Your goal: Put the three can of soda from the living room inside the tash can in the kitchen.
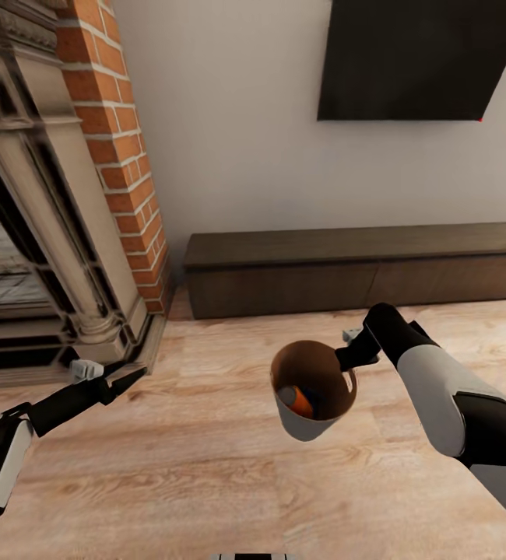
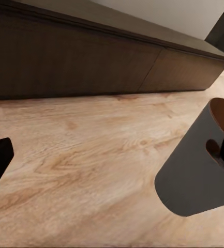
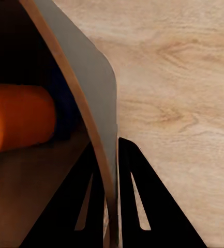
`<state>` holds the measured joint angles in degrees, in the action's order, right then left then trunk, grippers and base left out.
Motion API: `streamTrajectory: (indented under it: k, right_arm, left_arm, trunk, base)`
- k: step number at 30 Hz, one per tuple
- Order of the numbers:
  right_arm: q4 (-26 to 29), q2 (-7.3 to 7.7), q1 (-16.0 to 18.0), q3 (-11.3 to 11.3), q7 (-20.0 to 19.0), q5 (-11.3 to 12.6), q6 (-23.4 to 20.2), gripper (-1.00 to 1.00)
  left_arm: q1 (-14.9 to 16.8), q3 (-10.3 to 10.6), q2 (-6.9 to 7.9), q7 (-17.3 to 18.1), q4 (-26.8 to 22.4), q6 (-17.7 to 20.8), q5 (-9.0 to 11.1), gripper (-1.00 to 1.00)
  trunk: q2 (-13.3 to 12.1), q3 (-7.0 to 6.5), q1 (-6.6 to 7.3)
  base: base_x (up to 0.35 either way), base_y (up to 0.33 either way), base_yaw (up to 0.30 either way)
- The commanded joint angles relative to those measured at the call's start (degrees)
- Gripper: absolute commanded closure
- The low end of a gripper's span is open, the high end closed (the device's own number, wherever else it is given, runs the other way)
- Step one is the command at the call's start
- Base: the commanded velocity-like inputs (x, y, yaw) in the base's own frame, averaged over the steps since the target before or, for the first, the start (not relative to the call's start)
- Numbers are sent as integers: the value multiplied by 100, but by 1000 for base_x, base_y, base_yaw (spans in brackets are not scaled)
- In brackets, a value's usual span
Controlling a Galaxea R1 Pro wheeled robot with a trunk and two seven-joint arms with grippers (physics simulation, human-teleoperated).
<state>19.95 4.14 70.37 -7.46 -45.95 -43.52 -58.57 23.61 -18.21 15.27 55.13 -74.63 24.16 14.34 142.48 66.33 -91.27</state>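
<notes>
Head view notes, places given relative to long dark cabinet (image 1: 362,268): brick fireplace (image 1: 58,202) seen left of cabinet, black TV (image 1: 420,58) mounted on wall above it, plank floor (image 1: 206,482) spread in front. Trash can (image 1: 313,393) held off floor in front of cabinet — rim wall clamped between right gripper (image 1: 352,359) fingers, one inside, one outside. Orange soda can (image 1: 300,400) seen lying inside bin. Left gripper (image 1: 124,381) held nearer fireplace, empty — jaw state cannot be told.
</notes>
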Motion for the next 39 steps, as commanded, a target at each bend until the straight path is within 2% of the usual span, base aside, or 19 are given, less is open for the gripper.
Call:
streamTrajectory:
  k: [1,21,22,23,25,26,27,28,30,31,32,34,37,39]
  right_arm:
    - [0,-1,3,-43,-28,186,-67,100]
    - [-8,0,1,-45,-28,186,-67,100]
    - [-7,0,-1,-45,-28,186,-67,100]
    - [-8,-1,-3,-45,-28,186,-67,100]
    - [-8,-1,-10,-45,-28,186,-68,100]
    - [-9,-1,-15,-45,-27,187,-68,100]
    - [-8,-1,-19,-45,-27,189,-67,100]
    - [-7,-1,-22,-45,-27,188,-67,100]
    - [-4,1,-29,-45,-28,189,-67,100]
    - [0,3,-47,-45,-28,191,-67,100]
    - [3,5,-62,-45,-28,192,-67,100]
    - [5,6,-73,-45,-28,193,-67,100]
    - [8,2,-88,-40,-27,194,-67,100]
    - [8,6,-91,-43,-27,190,-67,100]
  left_arm:
    - [1,-1,-3,-4,9,3,-7,-100]
    - [12,-5,-7,-53,84,149,-24,-100]
    - [12,-6,-5,-80,91,150,-37,-100]
    - [12,-10,-7,-226,96,147,-136,-100]
    - [14,-28,-17,-866,106,144,-536,-100]
    - [13,-36,-28,-1622,113,141,-956,-100]
    - [13,-43,-117,-3111,175,118,-1580,-100]
    - [14,-38,-289,-4134,279,91,-1879,-100]
    - [16,-25,-481,-5045,415,48,-2073,-100]
    - [18,-18,-630,-5713,584,-60,-2199,-100]
    - [19,-16,-729,-6149,799,-242,-2274,-100]
    - [23,-19,-800,-6432,1116,-478,-2320,-100]
    - [128,-19,-870,-6915,2248,-1236,-2381,-100]
    - [204,-17,-892,-7107,2537,-1439,-2397,-100]
  trunk:
    - [1,-1,1]
    - [1,-1,1]
    - [1,-1,1]
    - [1,-1,1]
    - [1,-1,1]
    - [1,-1,1]
    - [1,-1,1]
    - [1,-1,1]
    - [1,-1,1]
    - [1,-1,1]
    - [1,-1,1]
    - [1,-1,1]
    - [1,-1,1]
    - [1,-1,1]
  base:
    - [-188,262,0]
    - [-32,304,0]
    - [0,319,0]
    - [0,319,0]
    - [0,319,0]
    - [0,319,0]
    - [0,319,0]
    - [0,319,0]
    - [0,319,0]
    - [0,319,0]
    - [0,319,0]
    - [0,319,0]
    - [0,310,0]
    - [0,271,0]
